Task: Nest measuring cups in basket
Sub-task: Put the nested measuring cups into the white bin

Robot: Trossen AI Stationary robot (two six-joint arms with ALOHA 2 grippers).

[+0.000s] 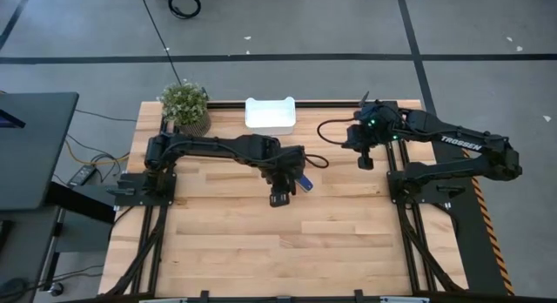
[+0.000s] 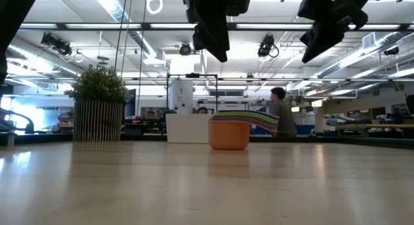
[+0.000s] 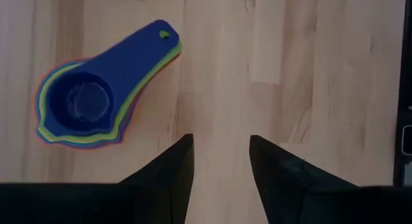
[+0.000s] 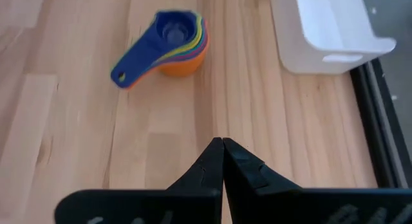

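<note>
A: Where are the measuring cups (image 3: 87, 105) sitting?
B: I'm seeing smooth plastic scoops nested on the wooden table (image 1: 261, 242), away from the white basket (image 1: 270, 114).
A: Grippers?
B: Left gripper (image 3: 221, 163) is hanging spread, empty. Right gripper (image 4: 223, 161) is pressed together.

The work surface is a light wooden table (image 1: 261, 242) of butcher-block planks, standing on a grey floor (image 1: 287, 20) crossed by dark tape lines. A black cable (image 1: 178, 3) lies coiled on that floor beyond the table's far edge. A potted plant (image 1: 184, 105) in a ribbed pot occupies the far-left corner of the table. A dark desk (image 1: 30, 146) stands off the table's left side. Seen level across the table, the room is an open hall — long ceiling light strips (image 2: 119, 8), exposed ducting, mounted cameras (image 2: 55, 44). A person (image 2: 283, 112) sits in the background among benches and equipment.
</note>
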